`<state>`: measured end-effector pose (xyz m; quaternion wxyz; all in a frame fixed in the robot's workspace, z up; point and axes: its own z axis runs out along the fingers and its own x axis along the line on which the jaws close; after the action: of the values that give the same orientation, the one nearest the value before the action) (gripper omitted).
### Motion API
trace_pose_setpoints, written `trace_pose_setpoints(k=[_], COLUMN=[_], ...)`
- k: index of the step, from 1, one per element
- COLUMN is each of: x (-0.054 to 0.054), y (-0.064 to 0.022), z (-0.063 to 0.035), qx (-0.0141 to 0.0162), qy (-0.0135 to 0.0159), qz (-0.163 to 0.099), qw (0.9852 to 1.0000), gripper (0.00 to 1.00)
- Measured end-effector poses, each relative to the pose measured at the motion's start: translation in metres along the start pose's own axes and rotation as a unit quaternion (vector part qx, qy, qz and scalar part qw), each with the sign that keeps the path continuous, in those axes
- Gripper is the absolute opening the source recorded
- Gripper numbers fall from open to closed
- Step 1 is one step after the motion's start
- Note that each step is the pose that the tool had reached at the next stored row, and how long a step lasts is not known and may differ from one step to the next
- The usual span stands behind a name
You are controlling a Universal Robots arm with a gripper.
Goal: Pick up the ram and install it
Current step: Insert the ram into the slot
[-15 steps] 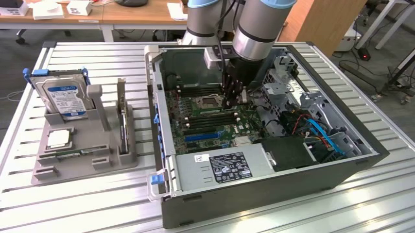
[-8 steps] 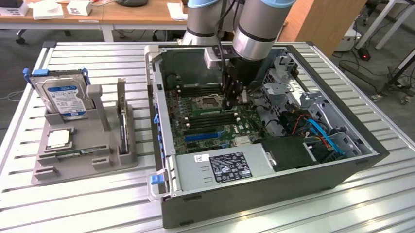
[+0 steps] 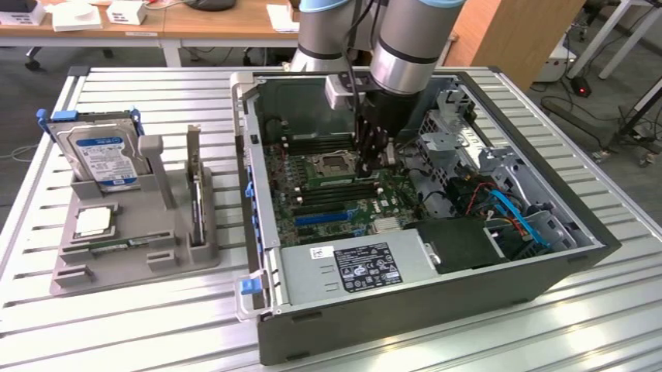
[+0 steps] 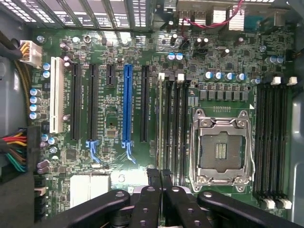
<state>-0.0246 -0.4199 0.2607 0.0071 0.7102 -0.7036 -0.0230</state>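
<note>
Slatted metal makes up the tabletop (image 3: 155, 325), with wooden desks behind it. On it lies an open case (image 3: 414, 310), its board (image 3: 342, 201) facing up. At the exterior view's left, well apart from the case, stands a grey holder (image 3: 135, 263) with a drive (image 3: 104, 155) upright in it and a chip (image 3: 93, 221) lying flat.

The arm (image 3: 414, 39) reaches down into the case. The hand (image 3: 374, 159) hangs just beside the empty socket (image 3: 336, 163), over the memory slots.

In the wrist view the hand (image 4: 159, 175) is closed, its fingertips (image 4: 153, 176) pressed together. The ram (image 4: 161, 123) shows edge-on as a thin pale strip running straight out from them. It is in line with the memory slot farthest from the socket (image 4: 221, 147), between the socket and the blue slot (image 4: 127, 102). Whether the hand pinches it, or it sits in the slot, I cannot tell.
</note>
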Motion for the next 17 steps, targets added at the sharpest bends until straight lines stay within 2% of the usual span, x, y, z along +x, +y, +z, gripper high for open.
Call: trace_pose_setpoints(k=[4, 6, 8, 17], x=[-0.0047, -0.0047, -0.0047, -0.0047], y=[-0.0001, -0.0001, 0.0001, 0.0], z=[0.0004, 0.0004, 0.0005, 0.003], qx=[0.0001, 0.0, -0.0001, 0.0], qy=[0.0009, 0.0035, 0.0049, 0.0047], qz=[0.0, 0.0, 0.0, 0.0], qw=[1.0, 1.0, 1.0, 1.0], gripper=[0.11, 0.11, 0.11, 0.11])
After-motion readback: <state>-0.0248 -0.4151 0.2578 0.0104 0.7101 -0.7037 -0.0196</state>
